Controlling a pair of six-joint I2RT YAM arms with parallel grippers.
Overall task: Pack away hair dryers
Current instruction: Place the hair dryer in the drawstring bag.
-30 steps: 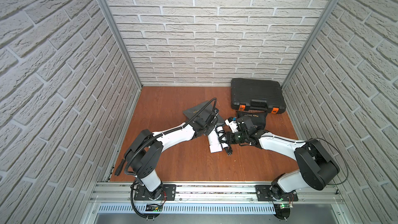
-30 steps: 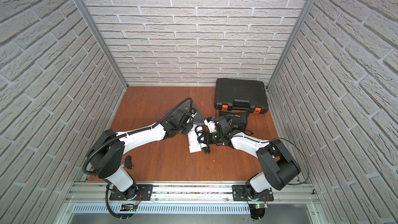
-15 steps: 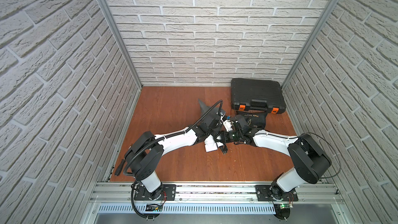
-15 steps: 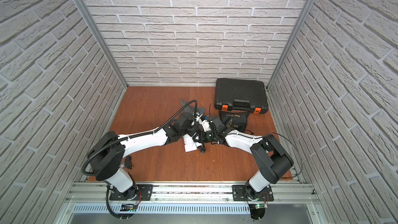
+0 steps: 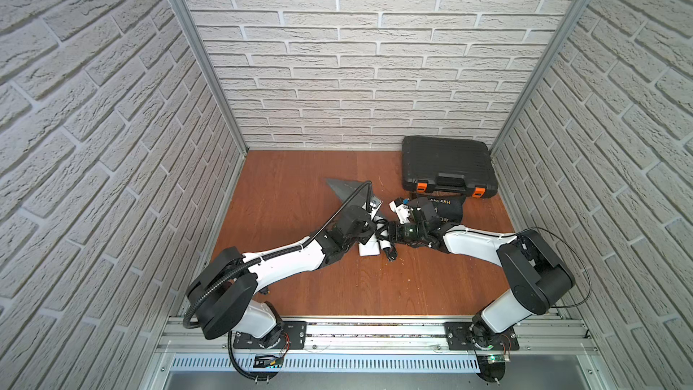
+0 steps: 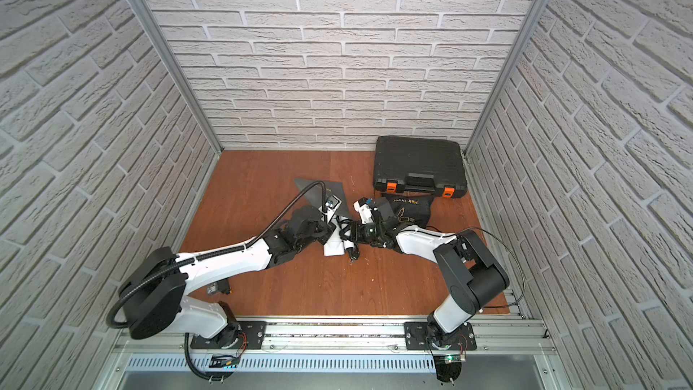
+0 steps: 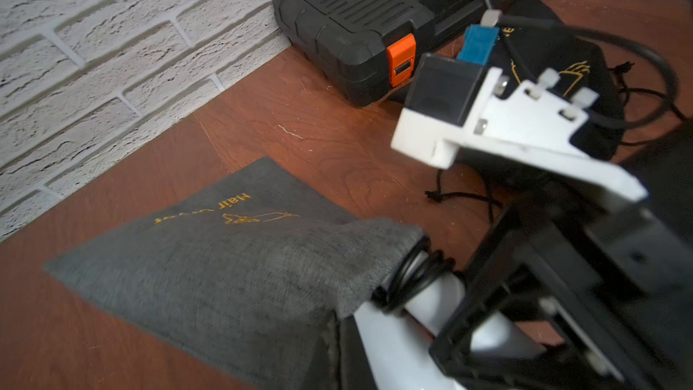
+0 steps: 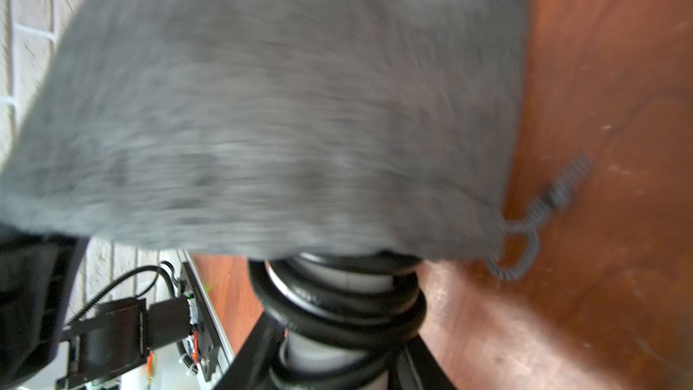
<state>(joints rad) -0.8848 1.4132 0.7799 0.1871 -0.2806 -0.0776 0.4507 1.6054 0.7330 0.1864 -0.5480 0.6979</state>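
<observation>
Within the right claw (image 5: 388, 236) lies the white dryer (image 5: 368, 248).

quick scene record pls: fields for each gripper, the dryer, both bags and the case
left gripper: shut, pinching the mouth edge of the grey bag
right gripper: closed on the cord-wound handle of the white hair dryer
white hair dryer: cord-wound end just inside the grey bag, rest outside
grey bag: flat on the table, mouth lifted
black bag: bulging, beside the hard case; contents hidden
hard case: closed, by the back wall
</observation>
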